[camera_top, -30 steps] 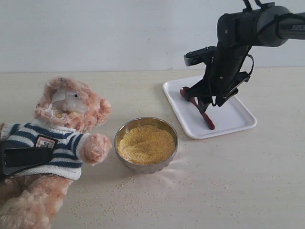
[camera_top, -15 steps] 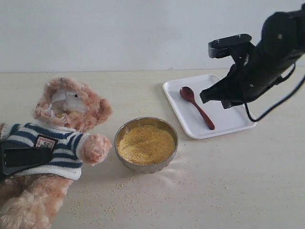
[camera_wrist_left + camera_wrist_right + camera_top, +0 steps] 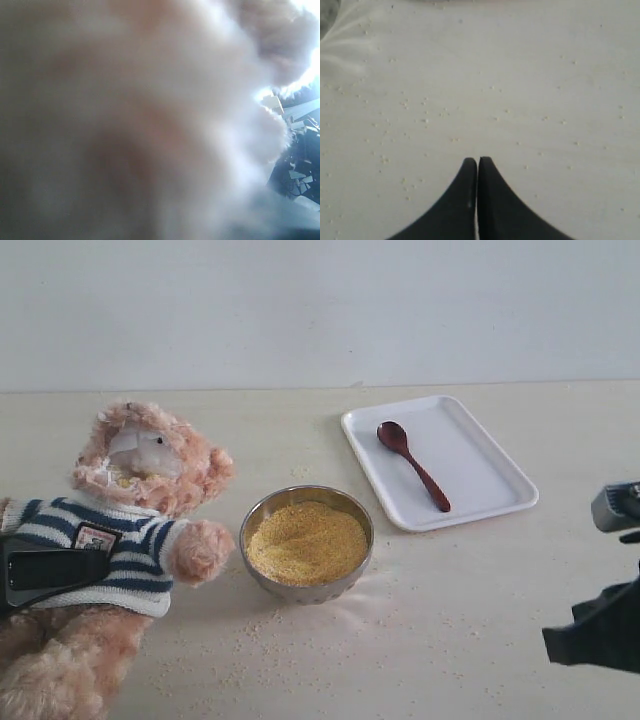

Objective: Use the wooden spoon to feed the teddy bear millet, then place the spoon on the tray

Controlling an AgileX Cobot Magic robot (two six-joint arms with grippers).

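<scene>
The teddy bear (image 3: 150, 475) leans at the left in its striped shirt, and blurred fur of the teddy bear (image 3: 150, 100) fills the left wrist view. A black finger of my left gripper (image 3: 50, 572) lies across its chest, gripping the body. The millet (image 3: 306, 540) fills a round metal bowl (image 3: 307, 589) beside the bear's paw. The wooden spoon (image 3: 412, 465) lies free on the white tray (image 3: 500, 485) at the back right. My right gripper (image 3: 478, 160) is shut and empty over bare table, far from the tray.
Loose millet grains (image 3: 260, 640) are scattered on the table in front of the bowl and bear, and grains (image 3: 405, 105) show under the right gripper. The right arm (image 3: 600, 635) sits at the right edge, near the front.
The right arm left the spoon lying on the tray, lifted away and swung down to the front right edge. Its jaws closed. The bear and left gripper stayed still.
</scene>
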